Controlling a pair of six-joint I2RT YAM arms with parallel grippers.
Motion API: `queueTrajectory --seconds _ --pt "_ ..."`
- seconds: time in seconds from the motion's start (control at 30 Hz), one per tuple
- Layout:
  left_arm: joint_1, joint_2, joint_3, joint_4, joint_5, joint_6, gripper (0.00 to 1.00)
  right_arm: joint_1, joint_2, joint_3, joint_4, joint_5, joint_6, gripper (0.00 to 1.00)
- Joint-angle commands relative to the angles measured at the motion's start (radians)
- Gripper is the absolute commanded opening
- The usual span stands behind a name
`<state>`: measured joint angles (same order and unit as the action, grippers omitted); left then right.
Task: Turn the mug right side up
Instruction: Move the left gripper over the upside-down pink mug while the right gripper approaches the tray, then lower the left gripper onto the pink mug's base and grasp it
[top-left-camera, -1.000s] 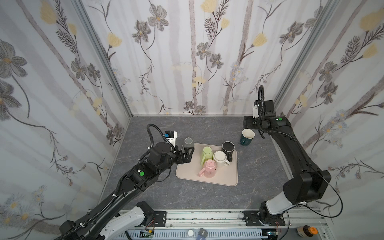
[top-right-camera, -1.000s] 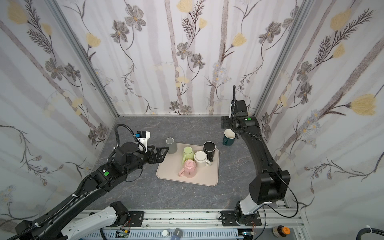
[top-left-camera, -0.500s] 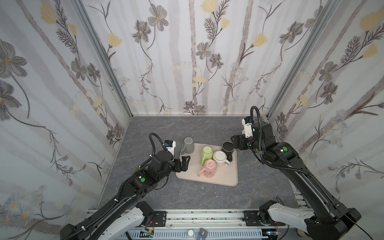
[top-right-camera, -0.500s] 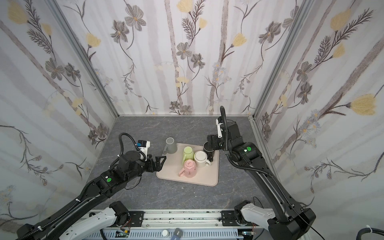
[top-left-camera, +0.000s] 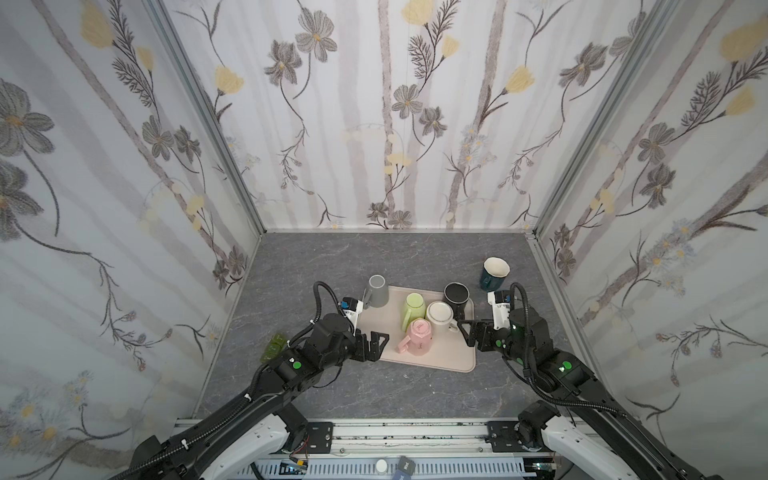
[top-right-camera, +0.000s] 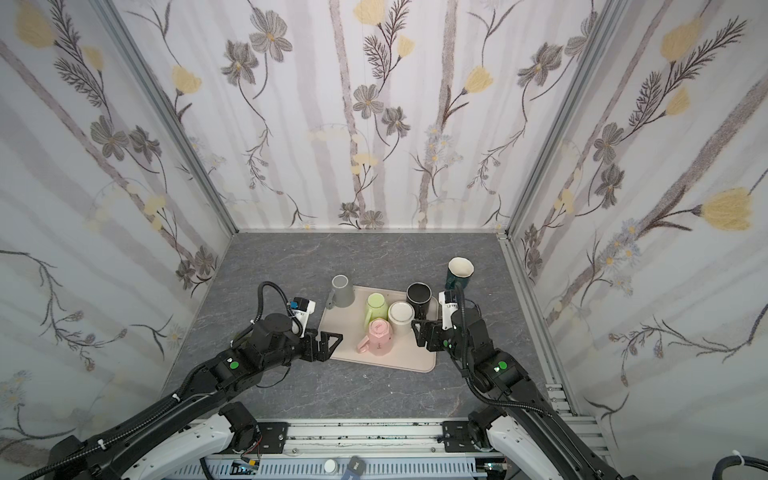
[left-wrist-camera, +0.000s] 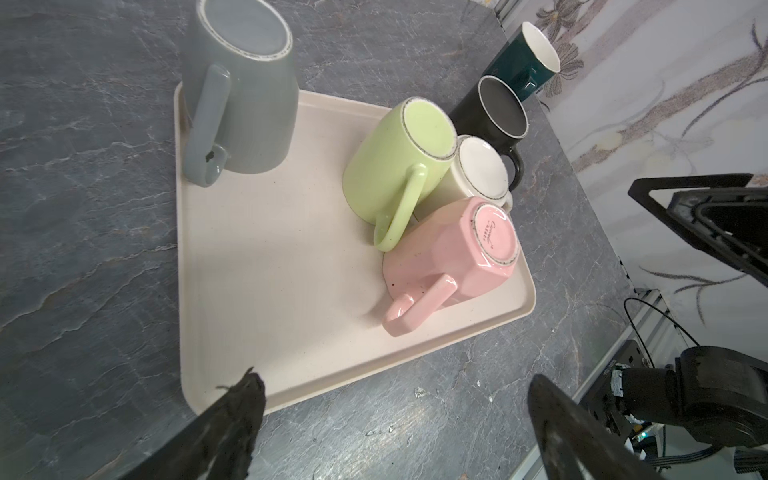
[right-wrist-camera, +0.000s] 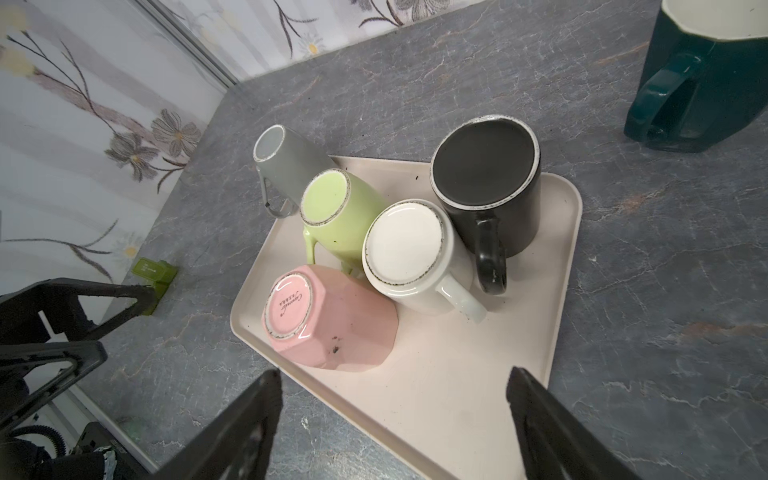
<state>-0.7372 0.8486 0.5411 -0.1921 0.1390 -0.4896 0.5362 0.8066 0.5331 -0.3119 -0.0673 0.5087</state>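
Flowery walls (top-left-camera: 374, 124) stand round a grey table (top-left-camera: 316, 257). A second ago the right gripper (top-left-camera: 465, 332) was up by the teal mug (top-left-camera: 494, 272), near the far right corner of the table. Now it has pulled back to the right edge of the tray (top-left-camera: 436, 357). Its jaws are wide apart and hold nothing. The teal mug stands by itself on the table, off the tray, mouth up, with nothing touching it. So I think that mug is done.

The left gripper (top-left-camera: 380, 345) has moved back too. It was close to the grey mug (top-left-camera: 377, 289) at the far left corner of the tray. Now it hangs by the near left corner of the tray, open all the way, with nothing in it.

Five mugs sit on the tray, bottoms up. The grey mug has not moved. A green mug (top-left-camera: 413, 307), a white mug (top-left-camera: 440, 316) and a pink mug (top-left-camera: 417, 336) are bunched in the middle. The black mug (top-left-camera: 456, 293) is at the far right corner. If another mug needs turning, no gripper has reached for one yet.
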Motion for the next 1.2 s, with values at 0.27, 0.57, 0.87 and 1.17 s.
queueTrajectory --seconds 0.27,0.57,0.87,1.17 --pt "-0.102 0.302 0.133 0.109 0.004 0.108 1.00 0.001 -0.221 -0.227 0.417 -0.091 0.022 1.00" --pt "-0.130 0.407 0.181 0.142 -0.022 0.097 0.99 -0.001 -0.294 -0.278 0.422 -0.040 0.011 0.99" --pt "-0.140 0.478 0.177 0.157 -0.017 0.111 0.90 -0.002 -0.326 -0.306 0.435 -0.015 -0.006 1.00" --pt "-0.151 0.561 0.204 0.165 -0.011 0.136 0.72 -0.004 -0.289 -0.302 0.445 -0.009 -0.009 1.00"
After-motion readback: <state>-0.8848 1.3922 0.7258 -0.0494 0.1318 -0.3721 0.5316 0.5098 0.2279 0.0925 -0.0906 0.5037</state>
